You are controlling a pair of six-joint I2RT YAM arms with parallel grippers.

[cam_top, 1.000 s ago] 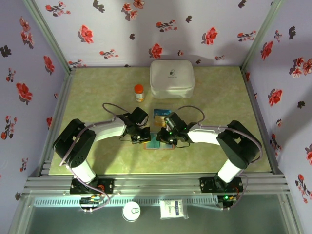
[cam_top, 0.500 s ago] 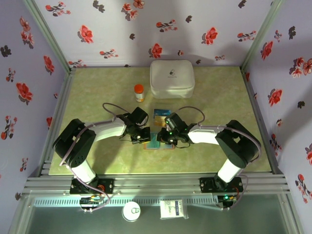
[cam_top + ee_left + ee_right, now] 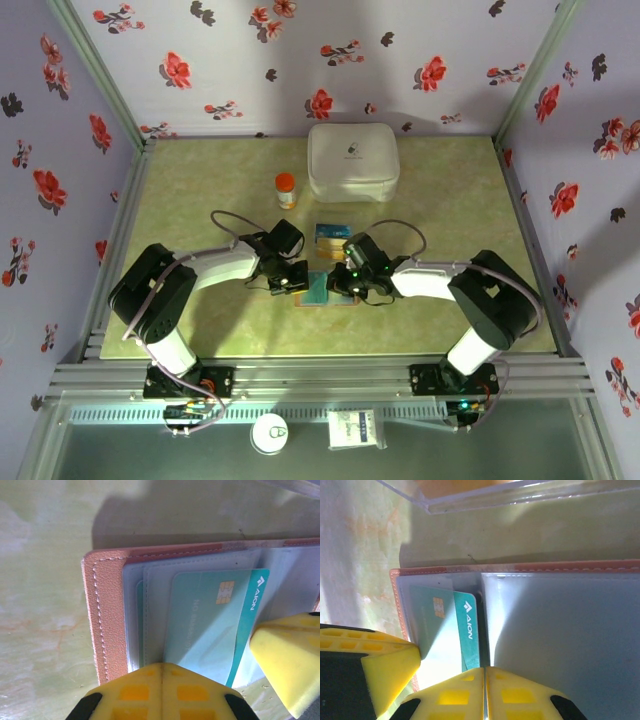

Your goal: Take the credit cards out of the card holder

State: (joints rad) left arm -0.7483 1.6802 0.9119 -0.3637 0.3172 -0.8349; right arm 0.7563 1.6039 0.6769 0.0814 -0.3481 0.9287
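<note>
1. Bench (image 3: 200, 190) surface was marbled green, enclosed by pale walls (image 3: 250, 60) patterned with red flowers.
2. We saw the card holder (image 3: 322, 293) open near the bench's middle, between both arms.
3. We found the left tool (image 3: 161, 669) closed at the holder's edge.
4. The right tool (image 3: 484, 672) was closed beside the teal card (image 3: 465, 625) in its sleeve.

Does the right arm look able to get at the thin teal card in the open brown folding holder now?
Probably yes: the right gripper sits shut at the end of the thin teal card, which lies partly out of its clear sleeve, nothing between them.
</note>
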